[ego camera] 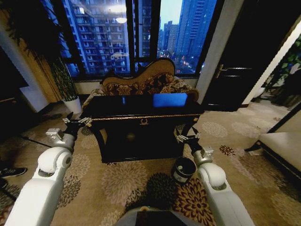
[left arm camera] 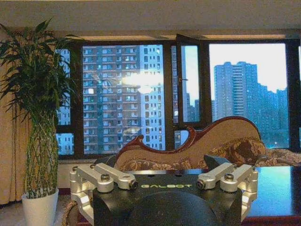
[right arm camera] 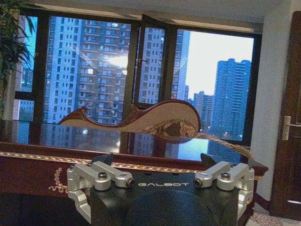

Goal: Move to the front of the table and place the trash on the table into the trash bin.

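Note:
The black glossy table (ego camera: 141,112) with gold trim stands straight ahead, its top reflecting the blue windows. No trash can be made out on that top. The small black trash bin (ego camera: 184,169) sits on the carpet at the table's front right corner, just beside my right forearm. My left gripper (ego camera: 75,123) hovers open at the table's left end, and its wrist view shows the gripper (left arm camera: 160,161) empty with the table (left arm camera: 277,188) beyond. My right gripper (ego camera: 188,136) is open and empty in front of the right leg; its wrist view shows the gripper (right arm camera: 157,157) facing the table's edge (right arm camera: 47,157).
A brown floral sofa (ego camera: 146,82) stands behind the table under the windows. At the left is a tall plant in a white pot (ego camera: 72,104). A dark door (ego camera: 235,70) and a low pale seat (ego camera: 282,146) are on the right. A shoe (ego camera: 11,172) rests at the left edge.

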You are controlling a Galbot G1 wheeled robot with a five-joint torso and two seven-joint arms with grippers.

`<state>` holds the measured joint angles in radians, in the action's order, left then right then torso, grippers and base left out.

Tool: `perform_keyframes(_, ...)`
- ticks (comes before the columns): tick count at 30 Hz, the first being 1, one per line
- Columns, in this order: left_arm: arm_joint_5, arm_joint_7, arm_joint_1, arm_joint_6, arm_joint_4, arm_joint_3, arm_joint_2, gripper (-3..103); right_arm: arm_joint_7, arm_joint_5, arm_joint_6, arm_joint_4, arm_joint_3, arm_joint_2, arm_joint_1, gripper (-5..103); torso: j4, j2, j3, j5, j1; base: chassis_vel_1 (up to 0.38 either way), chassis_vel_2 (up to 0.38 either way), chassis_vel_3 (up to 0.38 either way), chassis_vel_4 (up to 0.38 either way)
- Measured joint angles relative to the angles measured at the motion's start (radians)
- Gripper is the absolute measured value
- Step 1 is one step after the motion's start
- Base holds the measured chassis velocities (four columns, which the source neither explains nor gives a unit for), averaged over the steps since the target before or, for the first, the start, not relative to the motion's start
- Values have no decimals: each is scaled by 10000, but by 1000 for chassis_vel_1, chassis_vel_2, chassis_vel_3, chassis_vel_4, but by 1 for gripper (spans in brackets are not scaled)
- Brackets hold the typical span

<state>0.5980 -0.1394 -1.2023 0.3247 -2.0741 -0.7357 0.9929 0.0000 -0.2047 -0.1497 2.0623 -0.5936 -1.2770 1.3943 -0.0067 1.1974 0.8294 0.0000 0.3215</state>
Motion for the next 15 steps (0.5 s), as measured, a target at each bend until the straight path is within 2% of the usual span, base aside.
perform_keyframes(7, -4, 0, 130, 3, 50, 53, -74, 100, 0, 31, 225, -145, -62, -141, 42, 100, 0, -1, 1, -1, 2, 80, -95, -87, 87)
perform_keyframes(15, -4, -1, 79, 12, 35, 7, -83, 100, 0, 27, 269, -353, -116, -81, -224, 100, 1, 1, -1, 0, -2, 170, -168, -161, 167)
